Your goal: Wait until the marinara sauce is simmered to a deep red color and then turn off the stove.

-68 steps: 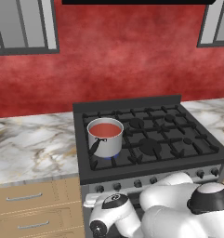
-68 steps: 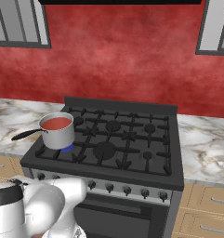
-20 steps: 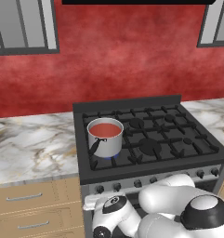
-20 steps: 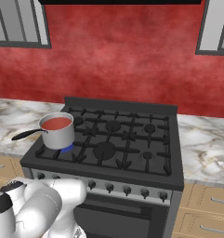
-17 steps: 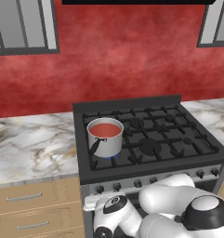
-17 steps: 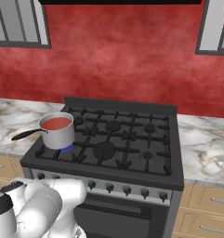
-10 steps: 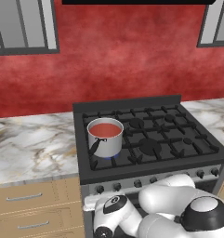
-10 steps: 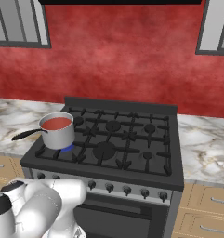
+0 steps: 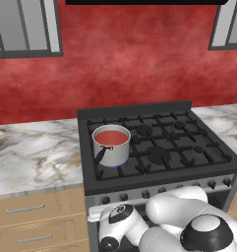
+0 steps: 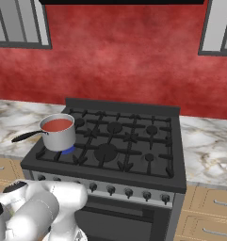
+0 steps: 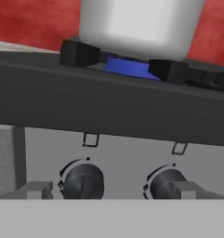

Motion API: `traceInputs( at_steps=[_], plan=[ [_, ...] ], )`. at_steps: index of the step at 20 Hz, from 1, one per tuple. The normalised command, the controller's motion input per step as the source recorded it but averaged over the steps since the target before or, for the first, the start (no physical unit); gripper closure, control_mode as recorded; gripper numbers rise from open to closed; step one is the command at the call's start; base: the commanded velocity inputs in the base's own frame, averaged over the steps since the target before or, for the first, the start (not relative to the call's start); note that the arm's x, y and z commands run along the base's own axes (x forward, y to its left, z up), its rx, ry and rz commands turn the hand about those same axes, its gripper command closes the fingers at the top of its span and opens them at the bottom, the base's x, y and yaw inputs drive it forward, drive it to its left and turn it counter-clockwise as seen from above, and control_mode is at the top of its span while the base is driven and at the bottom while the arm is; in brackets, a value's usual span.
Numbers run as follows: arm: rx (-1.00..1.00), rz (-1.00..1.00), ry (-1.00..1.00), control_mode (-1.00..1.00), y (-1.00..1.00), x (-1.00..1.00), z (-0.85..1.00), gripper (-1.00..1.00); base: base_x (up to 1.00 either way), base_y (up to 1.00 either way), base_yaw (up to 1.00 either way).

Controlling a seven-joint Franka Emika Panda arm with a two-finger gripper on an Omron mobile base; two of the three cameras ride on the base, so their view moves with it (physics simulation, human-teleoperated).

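One pan on the stove [image 9: 164, 147], burner lit, my gripper [image 11: 111, 190] parked low at the knob strip.
Marinara sauce [image 9: 111, 137] sits in the steel saucepan [image 9: 111, 147] on front-left grate, orange-red, blue flame [image 11: 127, 68] under it. Hand cam: fingers spread wide, holding nothing, tips either side of two dark knobs [image 11: 83, 180], left tip just beside the left knob, right tip overlapping the right one; contact I can't tell.

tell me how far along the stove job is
Done: nothing final; the flame burns blue under the saucepan. In hand: the sauce looks orange-red, and the open gripper faces two knobs on the stove front. Left: turn one knob to kill the burner.
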Motion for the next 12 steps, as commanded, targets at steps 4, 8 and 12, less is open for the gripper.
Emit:
traceInputs(
  at_steps=[4,8,12],
  plan=[
    [0.00,0.00,0.00,-1.00,0.08,0.00,-0.10,-1.00,0.00,0.00,0.00],
    [0.00,0.00,0.00,-1.00,0.05,0.00,-0.16,-1.00,0.00,0.00,0.00],
    [0.00,0.00,0.00,-1.00,0.00,0.06,-0.07,-1.00,0.00,0.00,0.00]
  ],
)
